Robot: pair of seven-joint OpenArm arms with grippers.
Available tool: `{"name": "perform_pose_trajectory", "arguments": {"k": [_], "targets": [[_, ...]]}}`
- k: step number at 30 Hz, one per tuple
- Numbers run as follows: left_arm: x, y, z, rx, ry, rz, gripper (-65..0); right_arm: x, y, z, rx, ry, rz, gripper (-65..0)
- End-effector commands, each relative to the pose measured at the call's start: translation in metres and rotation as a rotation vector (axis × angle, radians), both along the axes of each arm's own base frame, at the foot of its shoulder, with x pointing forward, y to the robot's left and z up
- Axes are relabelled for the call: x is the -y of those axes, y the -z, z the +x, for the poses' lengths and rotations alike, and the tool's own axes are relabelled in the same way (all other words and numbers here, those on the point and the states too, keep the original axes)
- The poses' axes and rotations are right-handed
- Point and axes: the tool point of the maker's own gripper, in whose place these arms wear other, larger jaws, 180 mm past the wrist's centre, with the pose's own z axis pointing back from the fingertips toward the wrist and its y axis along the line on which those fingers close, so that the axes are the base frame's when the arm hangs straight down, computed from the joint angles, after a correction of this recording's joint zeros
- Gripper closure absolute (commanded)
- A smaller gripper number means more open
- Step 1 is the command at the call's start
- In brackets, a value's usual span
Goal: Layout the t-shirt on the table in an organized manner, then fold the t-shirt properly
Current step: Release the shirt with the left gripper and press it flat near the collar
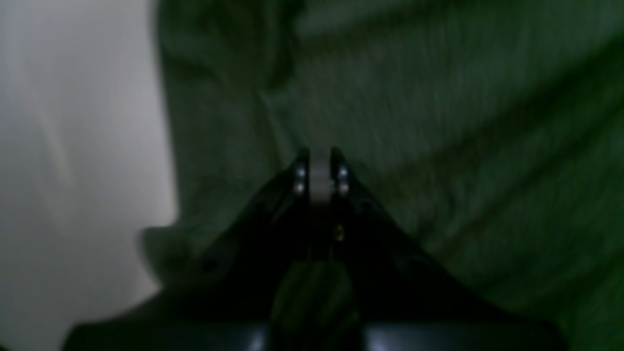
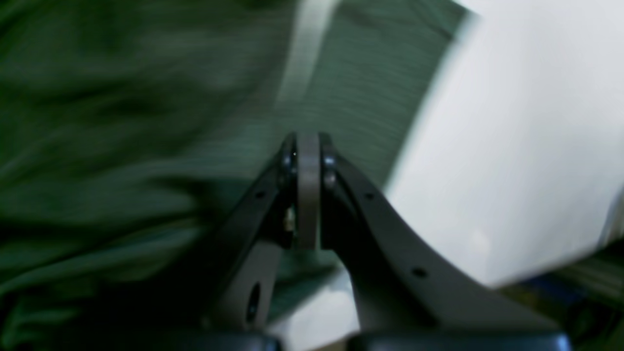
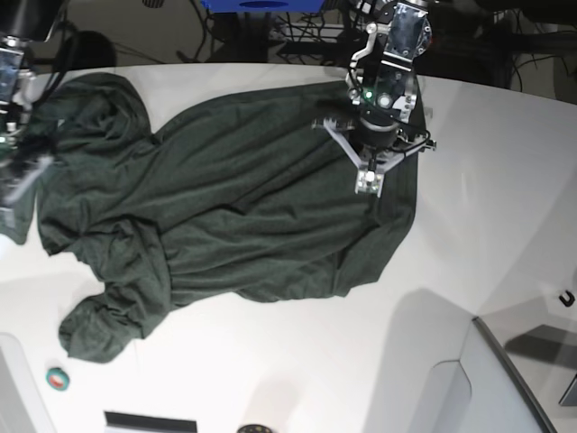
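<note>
Both pincers are clenched: the left pincer (image 3: 368, 183) over the rumpled t-shirt (image 3: 225, 207), the right pincer (image 2: 307, 146) likewise; dragging now could bunch it across the table (image 3: 505, 180).

Plain dark green t-shirt (image 3: 225, 198) on white table (image 3: 469, 207).

T-shirt (image 3: 225, 189) spread on table (image 3: 361, 361).

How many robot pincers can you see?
2. The left pincer is above the t-shirt near its right edge in the overhead view. The right pincer shows best in its own wrist camera, over the shirt's other side near the table edge.
</note>
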Motion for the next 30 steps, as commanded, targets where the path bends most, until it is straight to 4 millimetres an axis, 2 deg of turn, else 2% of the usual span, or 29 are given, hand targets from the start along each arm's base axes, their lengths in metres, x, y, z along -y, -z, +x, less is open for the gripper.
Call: {"name": "perform_pose_trajectory", "arguments": {"k": [1,2,5,7,9,12,17,22,25,26,28,30], "targets": [[-0.016,-0.005,0.007,0.038,-0.002,0.044,0.0,0.020,-0.016,0.001,0.043,0.045,-0.037,-0.9],[-0.024,-0.001,0.006,0.034,0.004,0.063,0.0,0.028,-0.020,0.001,0.064,0.071,-0.039,-0.9],[-0.037,0.004,0.013,0.030,0.008,0.095,0.0,0.047,-0.009,-0.007,0.047,0.131,-0.021,-3.0],[-0.049,0.002,0.022,0.040,-0.013,0.112,0.0,0.057,0.002,-0.009,0.021,0.166,0.004,-12.2],[-0.064,-0.002,0.031,0.054,-0.048,0.127,0.0,0.058,0.016,-0.013,-0.007,0.191,0.038,-22.4],[-0.071,-0.014,0.043,0.090,-0.071,0.128,0.0,0.061,0.025,-0.016,-0.002,0.225,0.068,-33.8],[-0.063,-0.033,0.050,0.146,-0.066,0.108,0.0,0.056,0.037,-0.002,0.023,0.238,0.119,-34.8],[-0.060,-0.038,0.035,0.150,-0.061,0.101,0.0,0.058,0.048,-0.010,-0.011,0.250,0.136,-34.8],[-0.066,-0.038,0.028,0.146,-0.053,0.117,0.0,0.055,0.055,-0.014,-0.027,0.254,0.149,-34.8],[-0.067,-0.037,0.025,0.140,-0.052,0.118,0.0,0.054,0.053,-0.013,-0.020,0.250,0.145,-34.7],[-0.067,-0.035,0.022,0.132,-0.051,0.119,0.0,0.053,0.033,0.002,0.089,0.221,0.116,-34.7],[-0.067,-0.032,0.020,0.123,-0.052,0.120,0.0,0.049,0.005,0.013,0.203,0.177,0.076,-34.7]]}}
